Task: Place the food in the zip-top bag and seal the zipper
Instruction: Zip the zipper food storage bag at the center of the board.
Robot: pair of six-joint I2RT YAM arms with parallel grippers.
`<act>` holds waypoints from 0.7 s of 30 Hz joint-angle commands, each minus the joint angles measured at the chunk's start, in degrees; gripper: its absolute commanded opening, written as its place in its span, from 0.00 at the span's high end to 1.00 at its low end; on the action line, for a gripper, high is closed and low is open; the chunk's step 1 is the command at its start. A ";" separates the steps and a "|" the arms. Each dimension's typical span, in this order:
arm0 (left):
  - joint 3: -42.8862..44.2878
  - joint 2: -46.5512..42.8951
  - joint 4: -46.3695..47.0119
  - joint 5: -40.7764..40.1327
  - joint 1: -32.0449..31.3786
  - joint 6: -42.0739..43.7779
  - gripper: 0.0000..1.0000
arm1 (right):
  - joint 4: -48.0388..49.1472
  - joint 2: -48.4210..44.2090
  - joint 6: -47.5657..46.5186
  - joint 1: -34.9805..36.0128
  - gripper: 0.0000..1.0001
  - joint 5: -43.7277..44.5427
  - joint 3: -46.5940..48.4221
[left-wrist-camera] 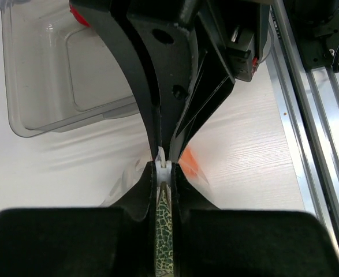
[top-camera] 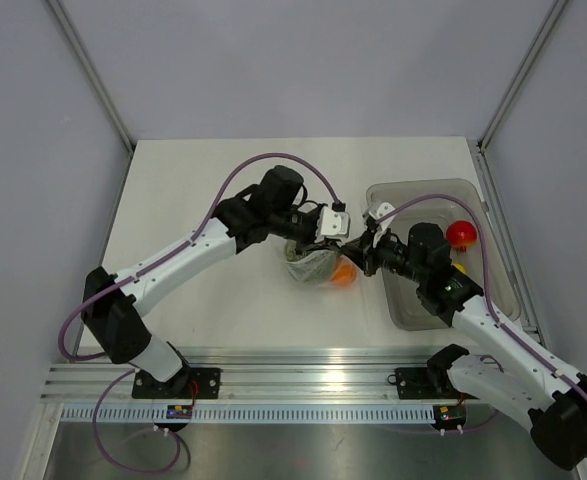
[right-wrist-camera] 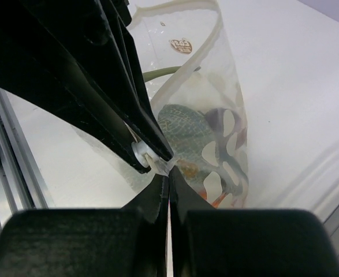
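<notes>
Sealing step, both arms meeting at picture centre in the top view.

- Left pincer (left-wrist-camera: 164, 171): fingers together, clamped on a white edge of the zip-top bag (top-camera: 308, 266). The netted melon (right-wrist-camera: 179, 128) shows just under the fingertips.
- Right pincer (right-wrist-camera: 168, 175): fingers together, clamped on the same edge, tip to tip with the left.
- The bag hangs between and below the two pincers, its bottom on the surface (top-camera: 203, 180), centre of the top view. Inside it are the melon, a dark plum (right-wrist-camera: 215, 118) and, seemingly, the orange (top-camera: 344, 273) at its right edge.
- Zipper (right-wrist-camera: 217, 29): past the pinch the strip loops away toward the top of the right wrist view, and the mouth looks unsealed there.
- Grey tub (top-camera: 413, 310), right of the bag: a red ball (top-camera: 461, 234) lies in its far right part, outside the bag.

Judgement: loading is mostly done and zipper closing has only started at one end. The next move calls for one pincer to anchor the end while the other slides along the strip, pressing the tracks together. The red ball may need bagging first.
</notes>
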 commanded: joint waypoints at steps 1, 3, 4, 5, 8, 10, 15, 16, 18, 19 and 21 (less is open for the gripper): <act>1.91 -0.29 -0.76 1.61 0.41 -0.50 1.00 | 7.01 -3.58 1.48 -0.72 1.00 6.78 -1.32; 1.91 -0.29 -0.32 1.17 0.67 -1.29 1.00 | 6.31 -3.84 1.65 -0.64 1.00 8.10 -1.33; 2.00 -0.29 -0.24 1.17 0.76 -1.47 1.00 | 6.05 -3.67 1.74 -0.72 1.00 8.71 -1.33; 2.09 -0.20 -0.15 0.91 0.93 -2.08 1.00 | 5.61 -3.76 1.83 -0.64 1.00 9.93 -1.33; 2.09 -0.29 -0.24 0.91 1.64 -2.96 1.00 | 4.21 -3.84 2.44 -0.72 1.00 13.79 -1.50; 1.74 -0.90 -0.32 0.91 2.25 -3.32 1.00 | 4.20 -4.72 2.97 -0.72 1.00 16.00 -2.46; 0.07 -2.83 -0.67 0.55 4.36 -3.40 1.00 | 4.90 -6.39 4.56 -0.72 1.00 22.07 -4.05; -0.71 -3.27 -0.85 0.47 4.88 -3.67 1.00 | 4.73 -6.31 4.56 -0.81 1.00 23.12 -4.05; -1.60 -4.07 -0.85 0.55 6.20 -4.28 1.00 | 4.46 -6.13 4.56 -0.81 1.00 23.83 -4.05; -2.38 -5.03 -0.68 0.47 6.73 -4.72 1.00 | 4.29 -5.96 4.56 -0.81 1.00 23.83 -3.97; -3.62 -6.17 -0.24 0.47 8.66 -6.04 1.00 | 3.76 -5.69 6.21 -0.81 1.00 25.94 -3.97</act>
